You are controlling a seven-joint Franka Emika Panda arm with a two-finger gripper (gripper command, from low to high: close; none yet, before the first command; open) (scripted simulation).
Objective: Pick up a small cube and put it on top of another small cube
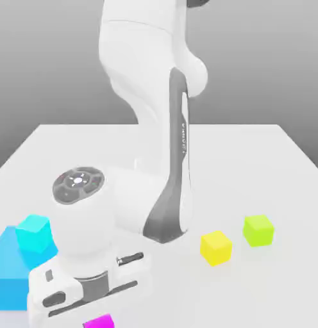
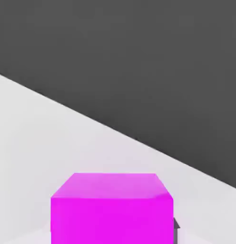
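On the hand view I see the magenta cube (image 2: 112, 208) close up, sitting on the white table (image 2: 39, 143), with a dark finger tip (image 2: 176, 224) just at its edge. I cannot tell whether the pincer is spread or pinching the cube. The exterior view adds the rest: the hand is low at the near table edge, directly over the magenta cube (image 1: 99, 321). Further back, at the exterior view's left, the cyan cube (image 1: 33, 234) sits on top of the big blue block (image 1: 9, 275). At the right lie the yellow cube (image 1: 216, 248) and the lime-green cube (image 1: 258, 230), well apart from the hand.
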